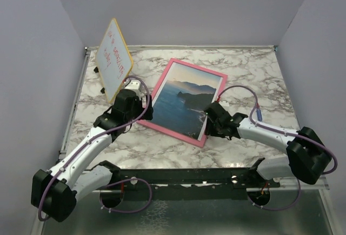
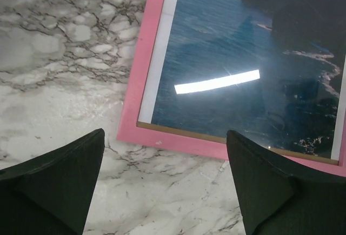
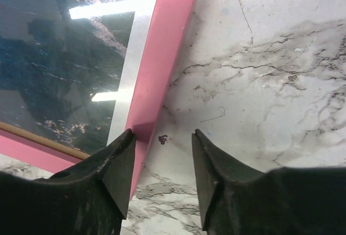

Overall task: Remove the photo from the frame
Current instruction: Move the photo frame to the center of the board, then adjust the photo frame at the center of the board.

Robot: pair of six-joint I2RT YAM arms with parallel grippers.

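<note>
Where the photo (image 1: 186,101) lies: inside the frame, face up behind glazing that throws back strip-light glare; not yet out.
Frame (image 1: 173,133): pink border, flat on the marble table (image 1: 254,73) about mid-table and turned at an angle. Its back is underneath and out of sight, so any fastenings cannot be reached as it lies.
Right gripper (image 3: 162,133): fingers parted and clasping nothing. One finger (image 3: 116,165) hangs over the pink border close to the frame's nearest corner and the other is over bare marble. This stance looks meant for catching that edge to lift it. Whether it touches the border cannot be told.
Left gripper (image 2: 165,134): fingers spread wide and empty, poised just off the frame's left corner, probably to steady or take that side.
Likely step: tipping the frame over to get at the back.
Risk: the thin edge lies flush on the table and could easily slip from the fingers.
Whiteboard (image 1: 114,56): yellow-edged, propped at far left, apart from the frame.
</note>
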